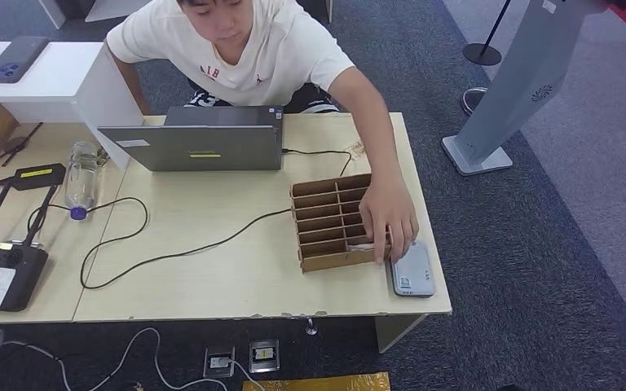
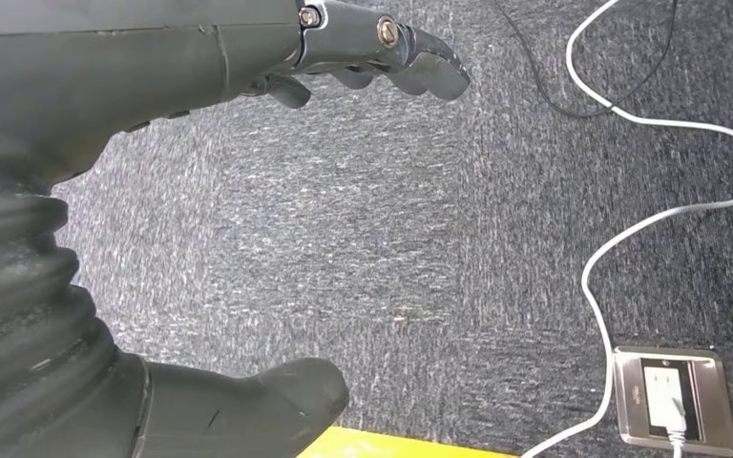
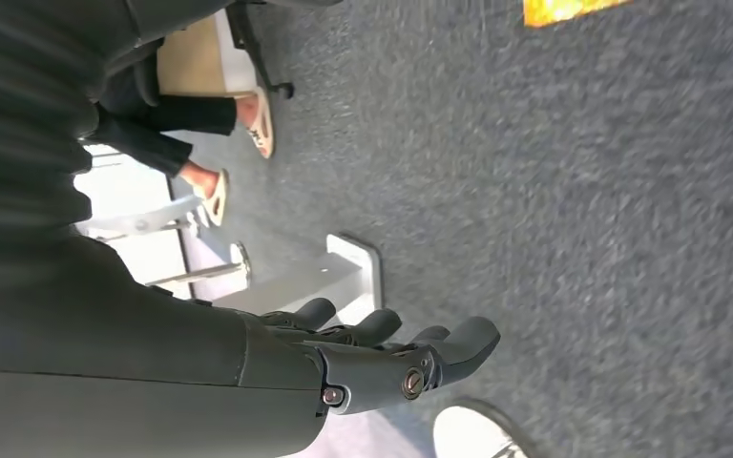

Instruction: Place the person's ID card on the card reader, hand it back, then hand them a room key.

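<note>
Desk [image 1: 212,277]: person's hand [image 1: 391,216] on cardboard organizer [image 1: 330,224] beside card reader [image 1: 412,273]; left hand [image 2: 200,143], right hand [image 3: 277,367] fingers spread, empty

You see a pale wood-grain table [image 1: 236,269] with a smooth matt top, carrying a brown corrugated cardboard organiser [image 1: 330,221] and a silver-grey card reader [image 1: 412,270] — plastic, faintly glossy. The laptop [image 1: 204,147] wears brushed grey metal. Below, rough speckled carpet [image 2: 439,239] — against it, the left hand [image 2: 248,57] shows dark matt plastic with bright metal screws.
</note>
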`<action>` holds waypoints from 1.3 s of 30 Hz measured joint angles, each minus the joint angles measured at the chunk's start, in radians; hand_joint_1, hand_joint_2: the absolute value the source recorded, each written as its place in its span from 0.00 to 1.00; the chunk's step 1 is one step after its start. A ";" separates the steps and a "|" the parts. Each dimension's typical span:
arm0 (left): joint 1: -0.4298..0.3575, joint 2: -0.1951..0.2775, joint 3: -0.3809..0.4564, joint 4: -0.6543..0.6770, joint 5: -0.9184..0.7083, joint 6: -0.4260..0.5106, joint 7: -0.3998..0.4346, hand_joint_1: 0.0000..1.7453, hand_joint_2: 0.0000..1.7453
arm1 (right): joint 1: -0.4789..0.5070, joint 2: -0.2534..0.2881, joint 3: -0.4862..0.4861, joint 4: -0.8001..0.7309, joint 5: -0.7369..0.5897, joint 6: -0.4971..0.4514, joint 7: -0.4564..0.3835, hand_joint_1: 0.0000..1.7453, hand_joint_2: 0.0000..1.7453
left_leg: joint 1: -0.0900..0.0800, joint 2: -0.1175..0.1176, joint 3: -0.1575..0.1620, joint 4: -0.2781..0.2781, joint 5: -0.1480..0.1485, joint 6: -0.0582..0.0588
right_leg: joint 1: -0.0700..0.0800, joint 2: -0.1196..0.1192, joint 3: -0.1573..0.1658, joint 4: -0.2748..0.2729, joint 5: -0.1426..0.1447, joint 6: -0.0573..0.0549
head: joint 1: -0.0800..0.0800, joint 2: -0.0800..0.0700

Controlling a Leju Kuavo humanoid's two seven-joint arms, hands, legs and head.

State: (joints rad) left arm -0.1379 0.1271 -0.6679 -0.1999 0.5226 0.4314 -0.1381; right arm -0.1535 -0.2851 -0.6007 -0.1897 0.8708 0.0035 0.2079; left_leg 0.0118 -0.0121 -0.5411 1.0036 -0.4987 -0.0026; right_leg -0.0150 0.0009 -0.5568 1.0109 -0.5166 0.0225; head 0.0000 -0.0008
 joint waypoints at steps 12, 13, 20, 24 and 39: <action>-0.001 0.008 0.018 0.000 0.001 -0.004 0.000 0.00 1.00 | 0.000 0.038 0.015 0.001 0.005 0.000 -0.021 0.00 1.00 | 0.000 0.000 0.000 0.000 0.000 0.000 | 0.000 0.000 0.000 0.000 0.000 0.000 | 0.000 0.000; -0.001 0.009 0.019 0.000 0.001 -0.004 0.000 0.00 1.00 | 0.000 0.040 0.016 0.001 0.006 -0.001 -0.021 0.00 1.00 | 0.000 0.000 0.000 0.000 0.000 0.000 | 0.000 0.000 0.000 0.000 0.000 0.000 | 0.000 0.000; -0.002 0.019 0.020 0.000 0.001 -0.004 0.008 0.00 1.00 | 0.000 0.045 0.018 0.001 0.012 0.000 -0.025 0.00 1.00 | 0.000 0.000 0.000 0.000 0.000 0.000 | 0.000 0.000 0.000 0.000 0.000 0.000 | 0.000 0.000; -0.002 0.032 0.020 0.000 0.001 -0.003 0.016 0.00 1.00 | 0.000 0.045 0.018 0.002 0.015 -0.001 -0.026 0.00 1.00 | 0.000 0.000 0.000 0.000 0.000 0.000 | 0.000 0.000 0.000 0.000 0.000 0.000 | 0.000 0.000; -0.002 0.089 0.020 0.000 -0.007 -0.018 0.055 0.00 1.00 | -0.001 0.043 0.018 0.001 0.010 0.000 -0.028 0.00 1.00 | 0.000 0.000 0.000 0.000 0.000 0.000 | 0.000 0.000 0.000 0.000 0.000 0.000 | 0.000 0.000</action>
State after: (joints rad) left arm -0.1402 0.2164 -0.6481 -0.1999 0.5153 0.4130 -0.0833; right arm -0.1541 -0.2422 -0.5825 -0.1883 0.8812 0.0031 0.1796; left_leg 0.0116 -0.0121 -0.5411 1.0037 -0.4987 -0.0026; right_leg -0.0152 0.0009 -0.5567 1.0109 -0.5166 0.0225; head 0.0004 -0.0008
